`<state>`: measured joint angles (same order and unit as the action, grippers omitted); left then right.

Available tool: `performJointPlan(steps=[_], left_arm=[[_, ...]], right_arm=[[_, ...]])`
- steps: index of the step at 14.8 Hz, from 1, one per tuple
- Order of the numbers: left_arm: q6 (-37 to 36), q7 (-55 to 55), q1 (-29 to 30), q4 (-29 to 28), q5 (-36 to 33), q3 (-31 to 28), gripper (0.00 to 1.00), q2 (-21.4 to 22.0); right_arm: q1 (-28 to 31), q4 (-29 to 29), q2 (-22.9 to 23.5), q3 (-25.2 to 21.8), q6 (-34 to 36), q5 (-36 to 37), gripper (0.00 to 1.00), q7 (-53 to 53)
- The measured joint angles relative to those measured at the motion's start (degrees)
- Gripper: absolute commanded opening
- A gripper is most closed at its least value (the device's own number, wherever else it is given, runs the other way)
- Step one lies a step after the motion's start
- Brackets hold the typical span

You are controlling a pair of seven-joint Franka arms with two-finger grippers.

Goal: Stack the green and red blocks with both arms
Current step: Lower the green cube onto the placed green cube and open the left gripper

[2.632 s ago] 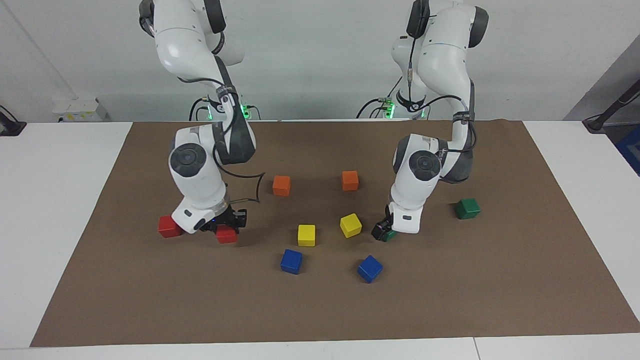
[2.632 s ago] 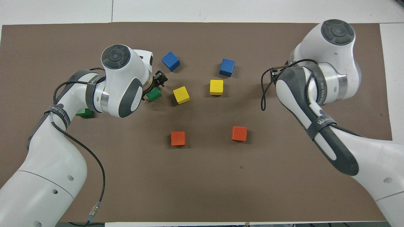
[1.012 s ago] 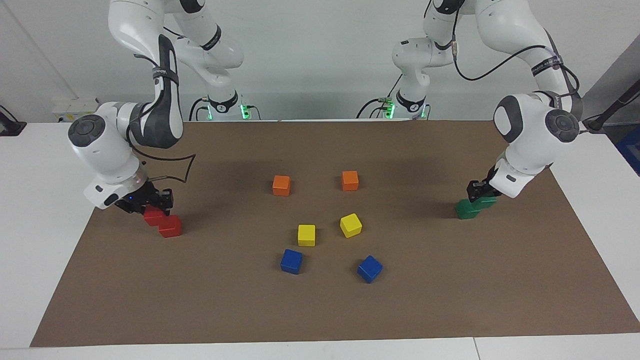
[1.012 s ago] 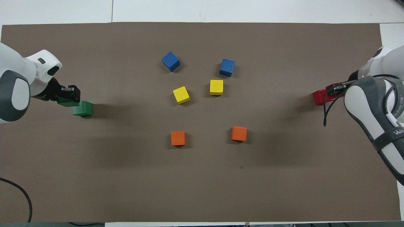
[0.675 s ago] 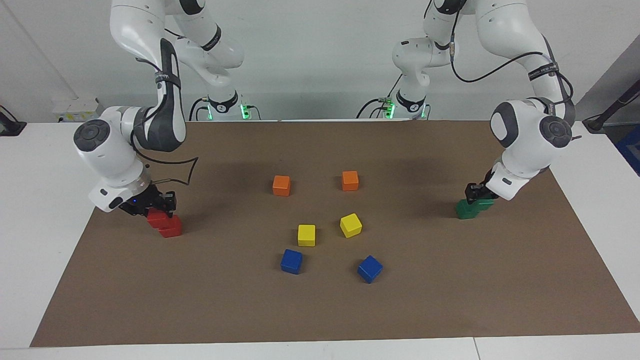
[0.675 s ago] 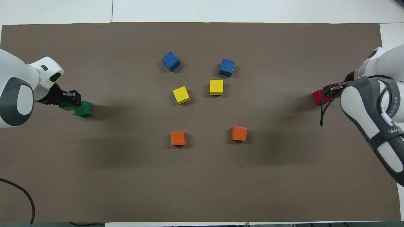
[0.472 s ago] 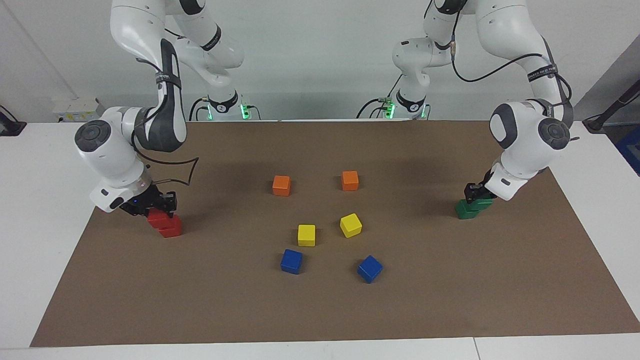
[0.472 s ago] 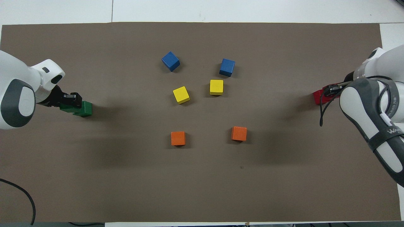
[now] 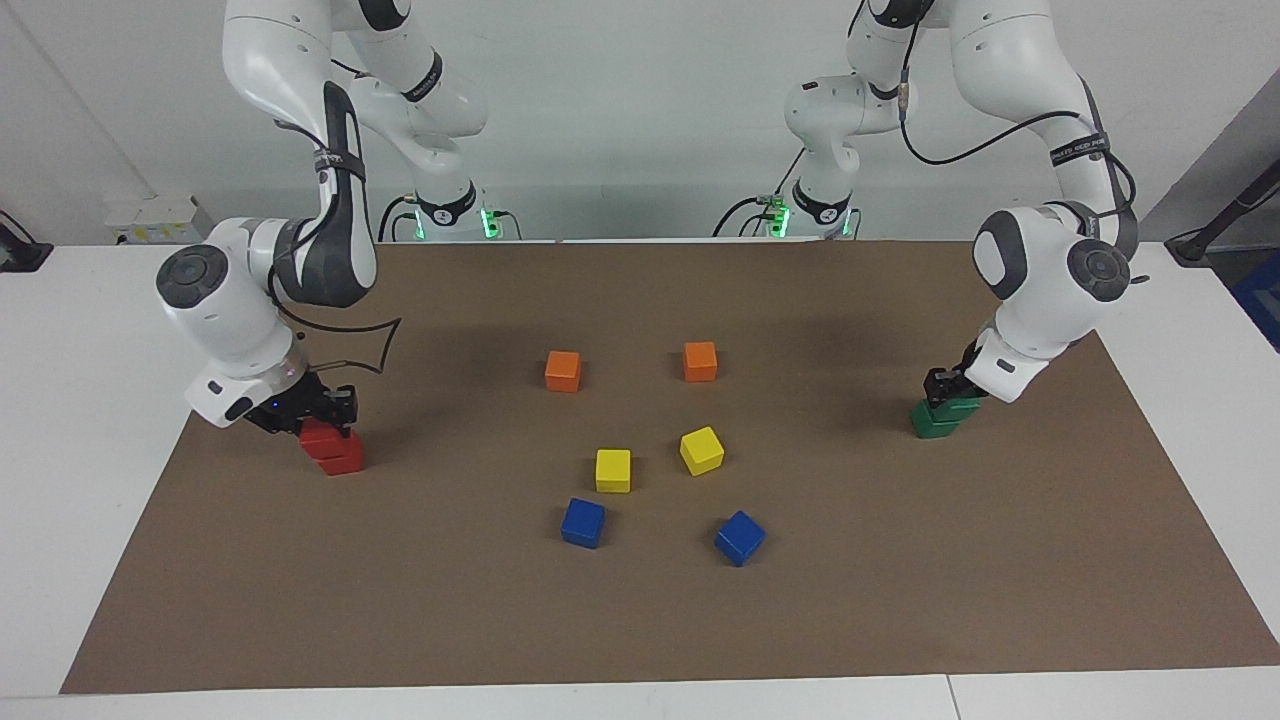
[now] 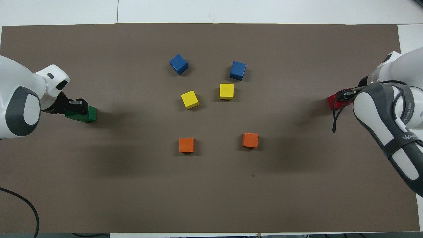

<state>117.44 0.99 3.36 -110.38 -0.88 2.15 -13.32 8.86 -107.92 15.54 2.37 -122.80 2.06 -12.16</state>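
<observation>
You count ten cubes on the brown mat (image 9: 900, 560) covering the table (image 9: 90, 330): two red, two green, two orange cubes (image 9: 563, 370), two yellow cubes (image 9: 613, 470), two blue cubes (image 9: 583, 523).

The right gripper (image 9: 318, 412) has its fingers clamped on the upper red block (image 9: 318, 436), now nearly over the lower red block (image 9: 343, 458) at the right arm's end.

The left gripper (image 9: 948, 389) grips the upper green block (image 9: 960, 405), over the lower green block (image 9: 932, 423) at the left arm's end.

Since a second ago, both held cubes have shifted from beside their partners to above them. Both sit roughly square; cubes have no long axis.
</observation>
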Motion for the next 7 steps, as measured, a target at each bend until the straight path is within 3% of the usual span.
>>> performJointPlan(steps=[4,5,6,7], left_arm=[[0.51,-0.41,0.00,-1.03,0.06,0.00,0.00,0.34],[0.55,-0.48,0.00,-1.18,0.06,0.00,0.24,0.47],[0.64,-0.52,0.00,-1.29,0.06,0.00,0.76,0.56],[0.92,-0.54,0.00,-1.48,0.06,0.00,1.00,0.62]], right_arm=[[-0.05,-0.05,0.14,0.05,-0.04,0.00,0.00,0.24],[-0.05,-0.08,0.27,0.06,-0.04,0.00,0.00,0.26],[-0.05,-0.09,0.40,0.06,-0.07,0.00,0.00,0.27],[-0.05,-0.09,0.50,0.06,-0.11,0.00,0.00,0.27]])
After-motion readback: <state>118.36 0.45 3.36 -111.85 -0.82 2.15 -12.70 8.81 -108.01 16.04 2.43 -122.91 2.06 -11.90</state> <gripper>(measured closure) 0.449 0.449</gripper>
